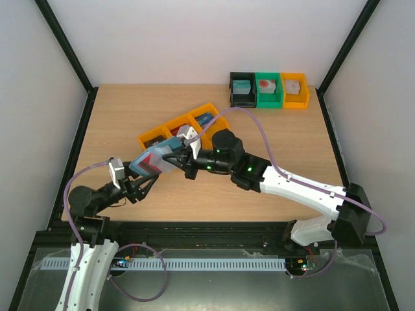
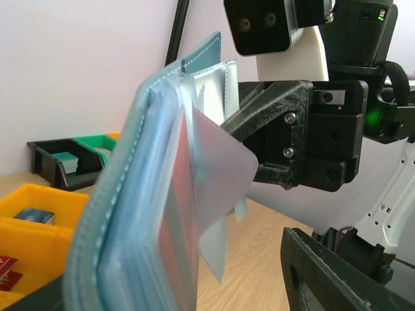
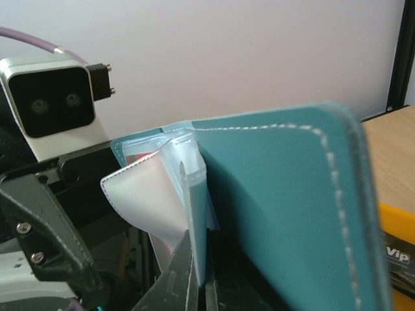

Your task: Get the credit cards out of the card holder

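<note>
Right tool [image 1: 186, 155] (shut): its two fingertips [image 3: 188, 285] are pinched together on the lower edge of a clear sleeve [image 3: 146, 201] that fans out of the teal card holder [image 1: 154, 162].

Left tool [image 1: 142, 183] (jaws apart): in the left wrist view one finger [image 2: 331, 278] stands well clear of the holder at lower right. The holder's teal cover lies against the opposite side of the jaw. No grip by this tool is visible.

Card holder: it hangs in the air above the table [image 1: 305, 142], between the two tools, and stands on edge. In the overhead view its long axis runs from lower left to upper right, along the line joining the tools. The stitched outer cover [image 3: 292, 214] faces the right wrist camera. The sleeves splay open toward the right tool.

Red card [image 2: 185, 227]: it sits inside a sleeve of the holder, flat against the cover, its long axis parallel to the holder's. A broad part shows.

Orange bins [image 1: 150, 137]: this diagonal row lies on the table just beyond the holder. A blue card [image 2: 32, 216] lies flat in one compartment, and a dark card [image 3: 397, 256] in another.

Black, green and yellow bins [image 1: 268, 100]: these stand in a row at the table's far right edge, well apart from both tools.
</note>
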Controlling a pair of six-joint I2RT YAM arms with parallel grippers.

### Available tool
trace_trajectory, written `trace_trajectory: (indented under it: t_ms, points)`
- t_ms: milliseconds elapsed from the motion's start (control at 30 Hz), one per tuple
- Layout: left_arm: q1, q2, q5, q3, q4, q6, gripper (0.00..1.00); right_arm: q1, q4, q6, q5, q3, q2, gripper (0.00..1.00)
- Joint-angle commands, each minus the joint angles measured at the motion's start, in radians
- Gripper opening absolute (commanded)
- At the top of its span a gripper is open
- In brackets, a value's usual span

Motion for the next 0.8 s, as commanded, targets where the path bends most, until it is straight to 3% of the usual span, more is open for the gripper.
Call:
trace_trajectory:
  t_ms: [0,67,233,500,567,633,700,767]
  points:
    - [0.014,-0.029,-0.008,0.048,-0.030,0.018,0.62,-0.017,0.053,-0.010,-0.084,-0.015,-0.048,0.02]
    - [0.020,-0.038,-0.026,0.059,-0.061,0.036,0.61,-0.021,0.045,-0.018,-0.114,-0.017,-0.059,0.02]
    - [0.033,-0.044,-0.009,0.035,-0.047,-0.005,0.47,-0.024,0.039,-0.025,-0.162,-0.026,-0.086,0.02]
    - [0.040,-0.018,-0.003,0.014,0.009,-0.025,0.03,-0.025,0.028,-0.024,-0.189,-0.043,-0.080,0.02]
    - [0.040,-0.015,-0.025,0.020,-0.054,0.018,0.02,-0.027,0.041,-0.016,-0.162,-0.073,-0.092,0.02]
    - [0.040,-0.013,-0.153,0.040,-0.183,0.103,0.02,-0.041,0.044,0.002,-0.093,-0.102,-0.104,0.05]
    - [0.041,0.013,-0.357,0.077,-0.319,0.248,0.02,-0.068,0.009,0.027,0.004,-0.116,-0.105,0.18]
    - [0.041,0.065,-0.571,0.130,-0.406,0.418,0.02,-0.080,-0.052,0.028,0.140,-0.110,-0.097,0.24]
